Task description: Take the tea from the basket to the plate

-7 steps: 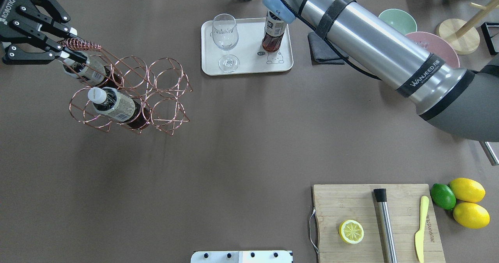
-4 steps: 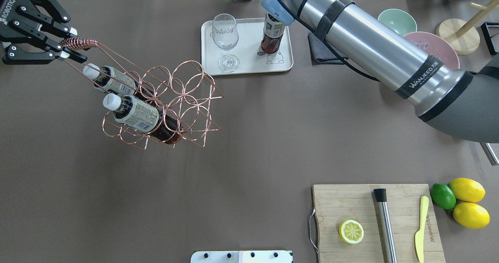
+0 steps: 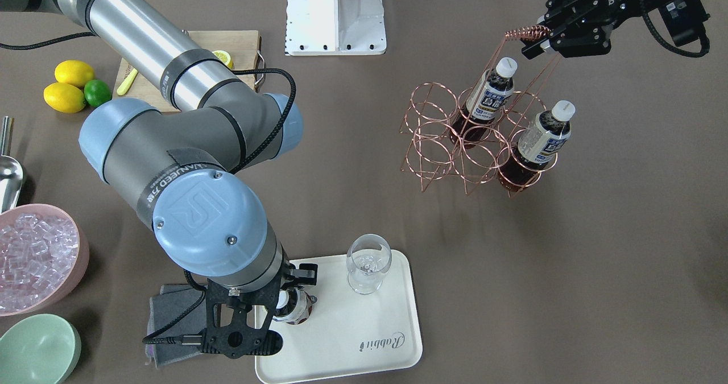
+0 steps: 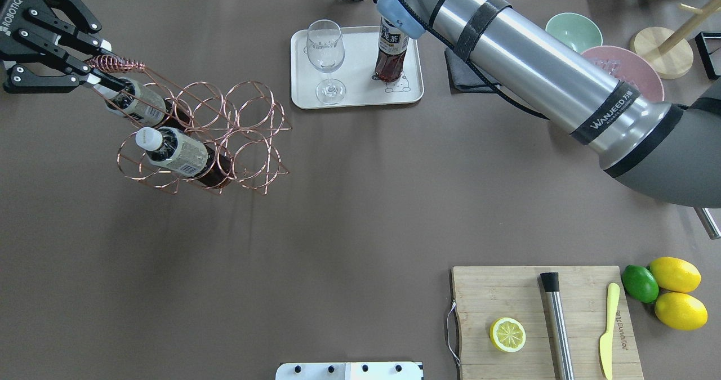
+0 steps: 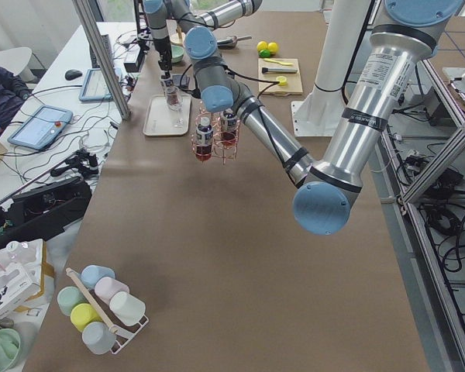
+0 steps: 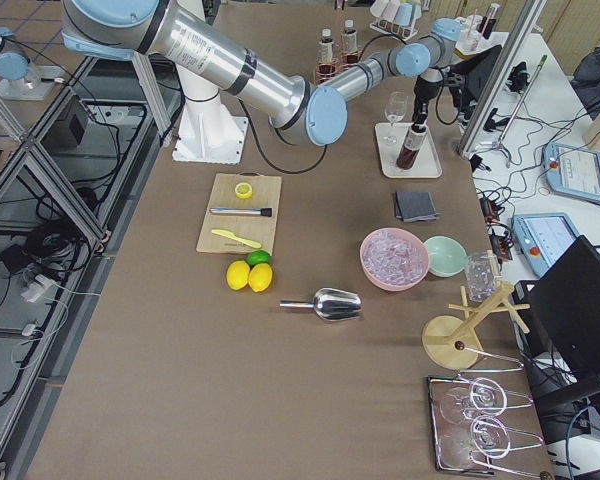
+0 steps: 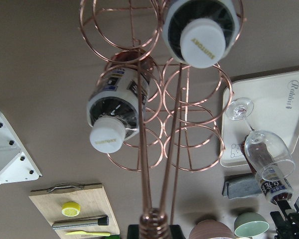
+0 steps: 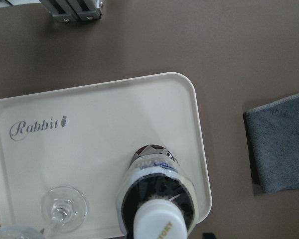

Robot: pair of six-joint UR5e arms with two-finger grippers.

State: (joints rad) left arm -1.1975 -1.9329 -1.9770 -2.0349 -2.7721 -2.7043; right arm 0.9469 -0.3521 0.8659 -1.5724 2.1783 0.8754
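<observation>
My left gripper (image 4: 106,71) is shut on the coiled handle (image 4: 115,63) of the copper wire basket (image 4: 253,104) and holds it hanging over the table; it also shows in the front view (image 3: 540,41). Two tea bottles (image 4: 177,155) (image 4: 138,105) lean in its cells. My right gripper (image 3: 290,310) is opening around the neck of a third tea bottle (image 4: 390,59), upright on the cream plate (image 4: 360,90), near the bear drawing. The right wrist view shows that bottle (image 8: 154,194) from above, over the plate (image 8: 89,144).
A stemmed glass (image 4: 325,48) stands on the plate's left half. A grey cloth (image 4: 467,76), mint bowl (image 4: 574,28) and pink ice bowl (image 4: 631,70) lie right of the plate. A cutting board (image 4: 507,295) with lemon half, muddler and knife is front right.
The hanging basket swung out to the right half a second ago and has swung back left. The right arm and its bottle have shifted slightly left over the plate.
</observation>
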